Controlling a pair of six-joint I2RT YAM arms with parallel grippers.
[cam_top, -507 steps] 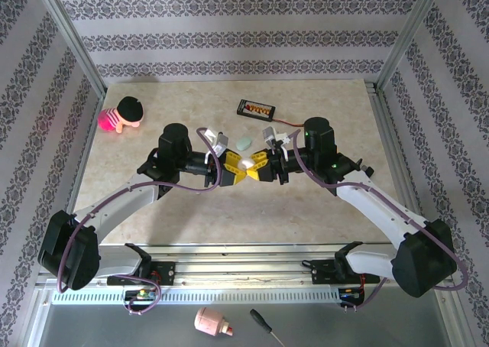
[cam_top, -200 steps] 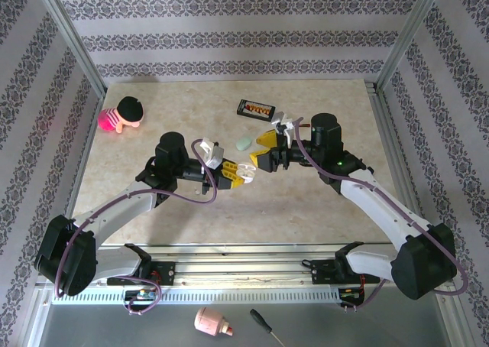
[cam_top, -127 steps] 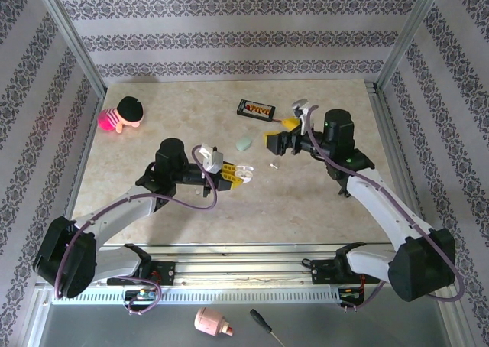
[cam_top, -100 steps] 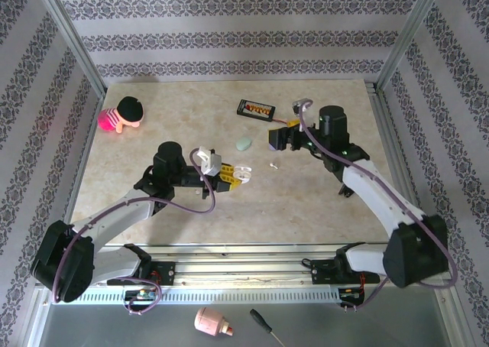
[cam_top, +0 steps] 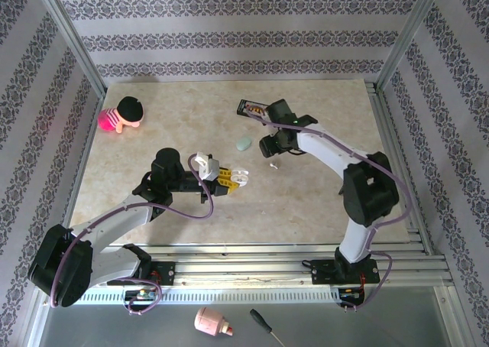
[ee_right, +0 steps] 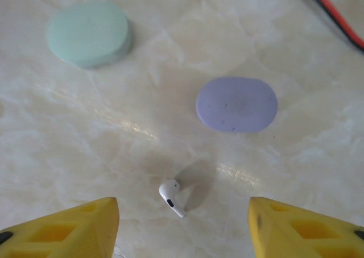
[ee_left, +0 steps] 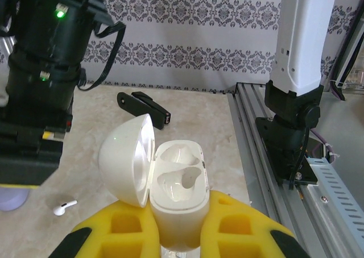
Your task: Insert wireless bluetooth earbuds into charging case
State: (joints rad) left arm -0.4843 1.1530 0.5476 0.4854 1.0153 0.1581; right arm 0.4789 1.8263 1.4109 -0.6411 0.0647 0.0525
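Nearest us, the left gripper (ee_left: 179, 238) is clamped on the open white charging case (ee_left: 177, 181). Farther out, the right gripper (ee_right: 183, 224) hangs over a white earbud (ee_right: 172, 198) lying on the table (ee_right: 85, 127), jaws wide, holding nothing. We judge this the pick-up step: lower, straddle, close. Beyond lie a mint case (ee_right: 89, 32) and a lavender case (ee_right: 237, 104).

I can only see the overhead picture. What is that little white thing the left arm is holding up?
Observer: Its wrist camera shows a white charging case, lid swung open, clamped in the left gripper.
Visitor: And what is the right arm pointing at?
Observer: The right gripper is open and points down at a white earbud lying on the table.
Visitor: Is anything hidden under that arm?
Observer: Yes, a closed lavender case lies just beyond the earbud.
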